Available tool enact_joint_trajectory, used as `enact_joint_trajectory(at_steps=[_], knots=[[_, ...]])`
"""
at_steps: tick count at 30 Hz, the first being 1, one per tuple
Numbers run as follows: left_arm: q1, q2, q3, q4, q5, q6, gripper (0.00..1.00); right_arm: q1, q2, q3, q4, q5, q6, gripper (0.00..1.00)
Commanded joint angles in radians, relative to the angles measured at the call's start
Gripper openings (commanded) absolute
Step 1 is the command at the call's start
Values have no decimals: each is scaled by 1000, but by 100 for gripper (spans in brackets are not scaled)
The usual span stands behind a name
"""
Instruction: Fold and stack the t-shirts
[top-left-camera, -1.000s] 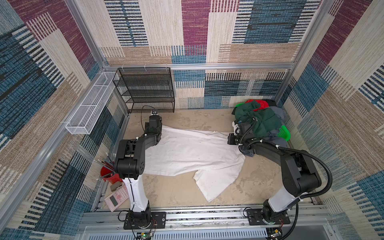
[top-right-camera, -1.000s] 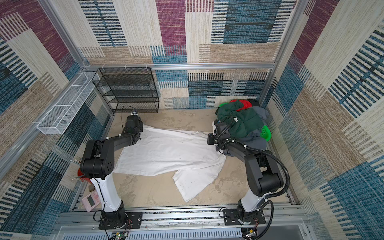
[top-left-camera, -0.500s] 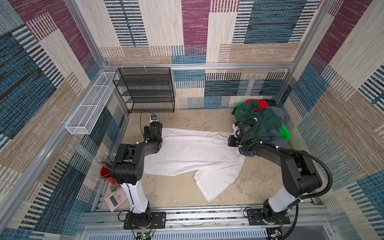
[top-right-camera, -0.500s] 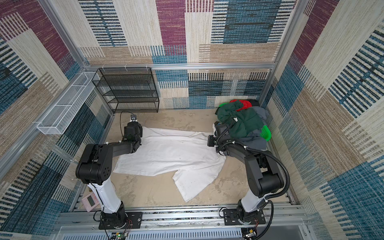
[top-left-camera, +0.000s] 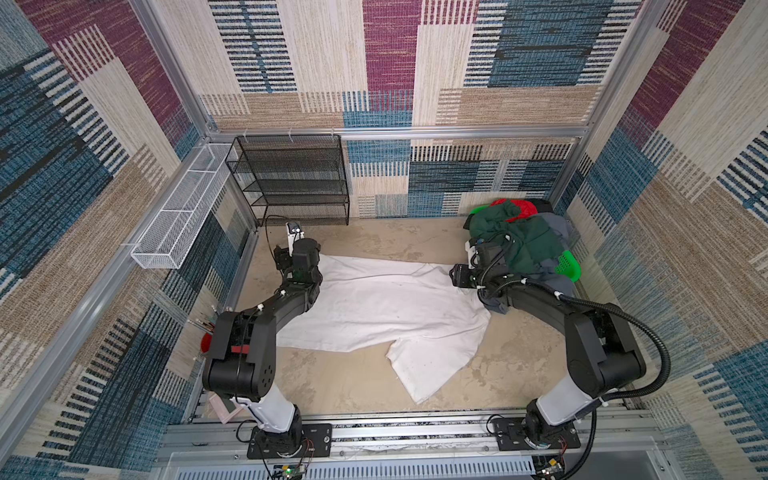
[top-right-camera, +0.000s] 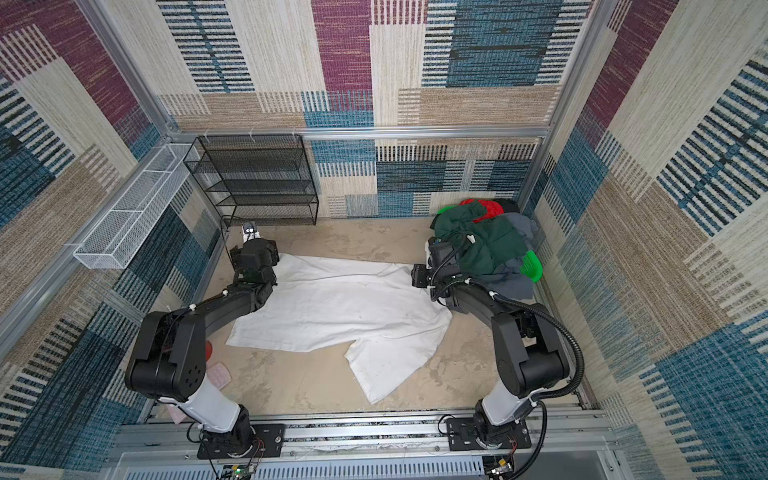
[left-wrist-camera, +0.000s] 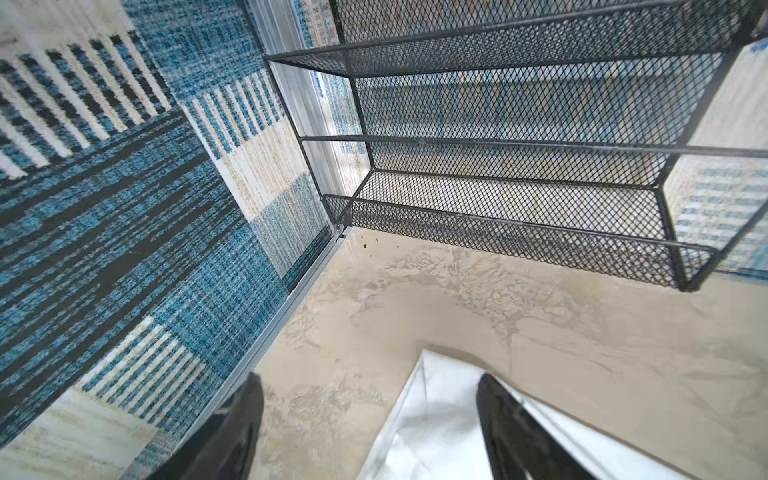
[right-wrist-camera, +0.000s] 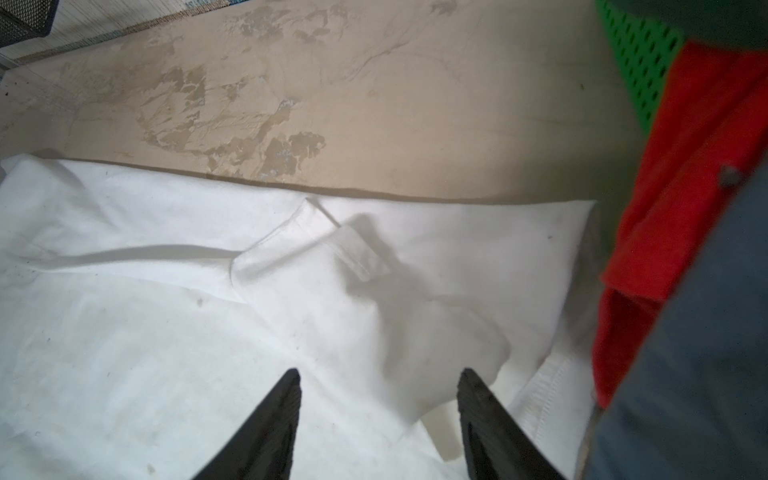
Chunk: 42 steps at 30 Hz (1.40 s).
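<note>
White shirt (top-left-camera: 386, 307) is laid flat on the tabletop (top-left-camera: 374, 241) between the two arms, with a flap (top-left-camera: 432, 365) skewed toward the near edge. The other shirts are heaped in a pile (top-left-camera: 519, 245) on the green basket (top-left-camera: 567, 266) at the far right.

Left fingers (left-wrist-camera: 245, 415) are seen spread, nothing pinched; the shirt's far corner (left-wrist-camera: 436, 399) lies between them on the tabletop. Right fingers (right-wrist-camera: 274, 424) are also spread, held just over the shirt's other end, nothing gripped.

Risks, as judged:
- A sleeve (right-wrist-camera: 311, 249) is doubled over at the right end. If a fold is made now, a lump would be trapped.
- Red shirt (right-wrist-camera: 685, 166) and grey shirt (right-wrist-camera: 706, 332) hang just beside the right fingers, touching the white cloth's edge. They could be pinched by mistake or dragged off the pile by the forearm.
- The cloth is thin and flat, so a pinch at the left corner could be missed, or the tabletop scraped.
- The rack (top-left-camera: 291, 183) and wall are near the left fingers and could be bumped.
- With the flap skewed, an uneven fold would result.
</note>
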Motion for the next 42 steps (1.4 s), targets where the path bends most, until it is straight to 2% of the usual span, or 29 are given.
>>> enact_joint_trajectory(at_steps=[1, 5, 10, 13, 18, 26, 28, 31, 39, 42], knots=[[-9, -83, -55, -101, 83, -135, 84, 47, 37, 76, -89, 114, -41, 63], [-25, -183, -145, -152, 239, -261, 92, 69, 138, 198, -149, 105, -55, 65], [-39, -245, -187, -236, 365, -342, 92, 72, 286, 344, -212, 145, -55, 66], [-40, -271, -187, -284, 417, -343, 92, 74, 360, 426, -242, 121, -57, 66], [-40, -319, -202, -318, 446, -338, 92, 93, 432, 507, -250, 64, -57, 68], [-40, -341, -225, -346, 448, -344, 92, 106, 527, 594, -297, 68, -57, 68], [-39, -337, -226, -351, 446, -350, 92, 107, 543, 605, -304, 90, -54, 66], [-39, -325, -225, -359, 443, -362, 91, 109, 549, 608, -295, 85, -50, 52], [-39, -312, -222, -375, 450, -371, 91, 123, 533, 605, -274, 91, -41, 31], [-39, -309, -216, -386, 442, -364, 91, 124, 530, 610, -282, 95, -38, 18]])
